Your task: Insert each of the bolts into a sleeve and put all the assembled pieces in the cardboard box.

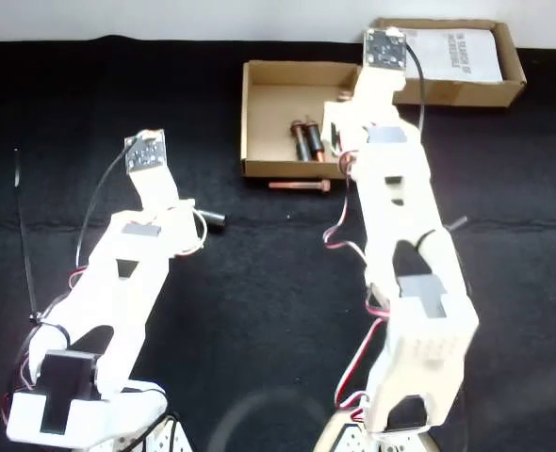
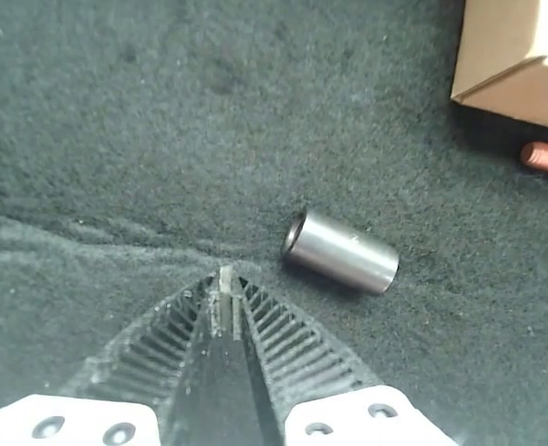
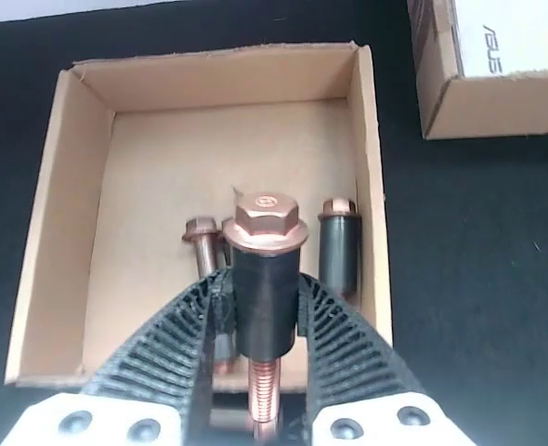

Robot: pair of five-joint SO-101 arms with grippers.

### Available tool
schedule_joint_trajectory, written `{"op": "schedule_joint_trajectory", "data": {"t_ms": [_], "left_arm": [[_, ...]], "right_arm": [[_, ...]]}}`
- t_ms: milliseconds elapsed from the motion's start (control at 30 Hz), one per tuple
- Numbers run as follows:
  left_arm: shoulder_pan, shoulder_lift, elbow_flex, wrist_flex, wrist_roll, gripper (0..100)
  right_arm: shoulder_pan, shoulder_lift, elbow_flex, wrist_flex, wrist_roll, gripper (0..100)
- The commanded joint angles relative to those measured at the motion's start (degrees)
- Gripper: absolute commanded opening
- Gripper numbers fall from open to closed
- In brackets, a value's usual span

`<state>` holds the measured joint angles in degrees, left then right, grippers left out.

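The right gripper [image 3: 265,311] clamps a sleeved bolt [image 3: 267,269] over the cardboard box [image 3: 60,232], which already holds three finished pieces [image 3: 337,246], while the closed, empty left gripper [image 2: 224,299] sits near an unjoined loose sleeve [image 2: 341,251] and spare bolt [image 1: 299,186].

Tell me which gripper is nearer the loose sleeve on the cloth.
Left. The left gripper sits shut just beside the loose sleeve; the right gripper is off over the cardboard box, clamping a sleeved bolt.

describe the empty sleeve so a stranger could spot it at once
From the cardboard box on the black cloth, go past the loose copper bolt outside its front wall. The sleeve lies on its side just ahead of the shut jaws of the left arm. It alone is a bare grey tube, no bolt through it.
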<state>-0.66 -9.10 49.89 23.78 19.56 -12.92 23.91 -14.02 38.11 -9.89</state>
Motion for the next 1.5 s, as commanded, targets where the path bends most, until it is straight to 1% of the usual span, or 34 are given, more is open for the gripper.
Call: {"op": "schedule_joint_trajectory", "data": {"t_ms": [0,100,167,267,500,633,800,900,967,1033,1167,1267,1300,1400,1467], "left_arm": [[-0.57,-0.04,-2.33,0.35,0.35,1],[-0.57,-0.04,-2.33,0.35,0.35,1],[-0.57,-0.04,-2.33,0.35,0.35,1],[-0.48,-0.04,-2.33,0.35,0.35,1],[-0.48,0.04,-2.42,0.35,0.35,1],[-0.40,0.04,-2.42,0.35,0.35,1],[-0.31,0.04,-2.42,0.35,0.35,1],[-0.31,0.04,-2.42,0.35,0.35,1],[-0.31,0.04,-2.42,0.35,0.35,1],[-0.31,0.04,-2.42,0.35,0.35,1],[-0.31,0.04,-2.42,0.62,0.35,1],[-0.57,-0.04,-2.42,0.70,0.35,1],[-0.66,-0.04,-2.42,0.70,0.35,1],[-2.33,-0.13,-2.42,0.44,0.79,1],[-5.49,-0.13,-3.47,0.26,4.66,1]], "right_arm": [[0.22,4.44,-10.33,0.22,-0.09,0.7],[0.22,10.59,-16.31,0.57,0.62,0.7],[0.13,14.90,-20.18,2.59,2.46,0.7],[-0.22,21.32,-26.15,6.29,2.64,0.7],[-0.48,31.34,-39.78,17.45,2.64,0.7],[-2.15,34.24,-45.58,26.95,3.16,0.9],[-4.00,35.47,-49.80,35.12,3.16,1.8],[-4.62,35.21,-54.46,39.96,4.40,10.0],[-5.14,35.03,-58.59,43.12,7.82,16.1],[-5.49,35.03,-63.16,45.93,10.99,19.3],[-6.46,34.68,-73.98,54.20,12.22,19.3],[-8.57,34.33,-82.77,62.46,12.31,19.3],[-9.54,34.33,-84.62,63.25,12.13,19.3],[-10.33,32.48,-84.18,63.16,11.96,19.3],[-11.47,30.11,-79.96,63.16,11.69,19.3]]}}
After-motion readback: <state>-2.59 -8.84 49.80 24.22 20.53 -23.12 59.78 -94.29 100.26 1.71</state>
